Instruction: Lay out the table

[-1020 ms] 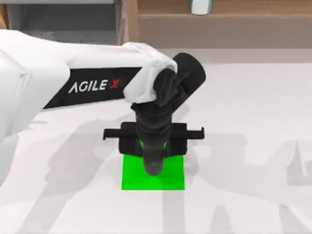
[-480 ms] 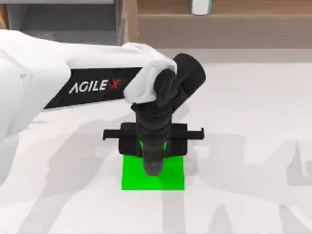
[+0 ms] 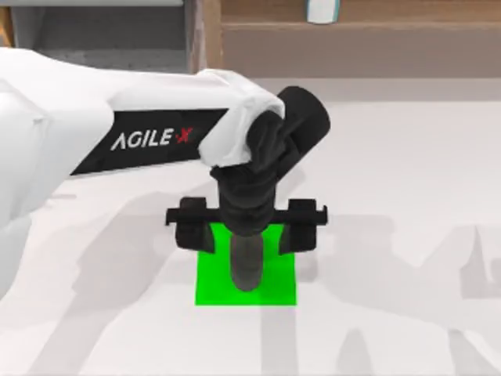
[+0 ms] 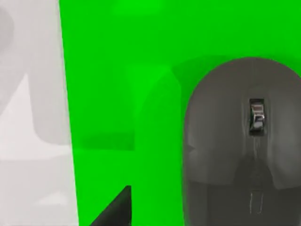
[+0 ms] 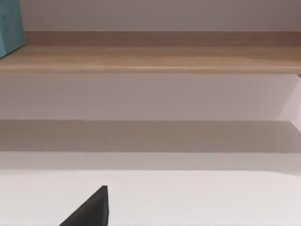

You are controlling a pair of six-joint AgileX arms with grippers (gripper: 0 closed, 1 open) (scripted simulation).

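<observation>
A white table (image 3: 407,196) is seen from above. A small green mat (image 3: 282,286) lies on it near the middle. A dark grey computer mouse (image 4: 242,141), scroll wheel up, rests on the mat, roughly in the centre of it. The left gripper (image 3: 246,227) is held directly above the mouse, its jaws spread wide apart and, as far as can be made out, touching nothing. A wooden shelf (image 5: 150,52) runs along the table's far edge. The right gripper's jaw state cannot be told.
</observation>
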